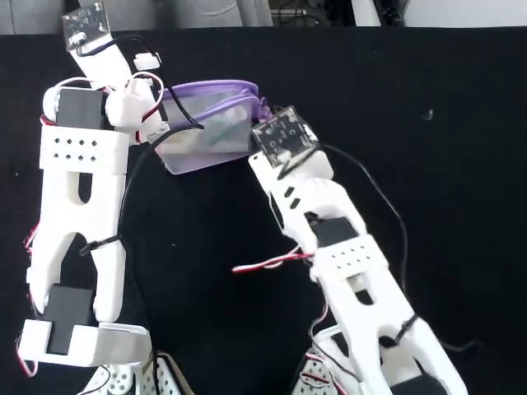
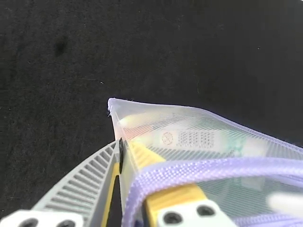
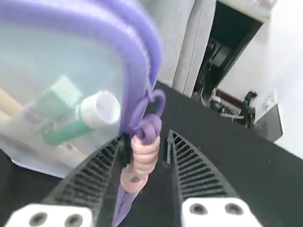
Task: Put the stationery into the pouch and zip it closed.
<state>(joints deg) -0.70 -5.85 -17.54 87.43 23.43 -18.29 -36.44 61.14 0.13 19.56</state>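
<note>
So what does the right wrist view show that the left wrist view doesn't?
Only the right wrist view: the braided zip pull, a white-capped green tube inside the pouch, and the room behind. Only the left wrist view: the left gripper, jaws clamped on the pouch's corner, and a printed label seen through the mesh. Both: the pouch with its purple zip edge and the black table.

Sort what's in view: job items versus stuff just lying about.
Job:
pouch
green tube inside it
zipper pull
left claw, clamped on the pouch's corner
right claw, open around the zipper pull

Lying about:
black table
clutter in the room behind
</note>
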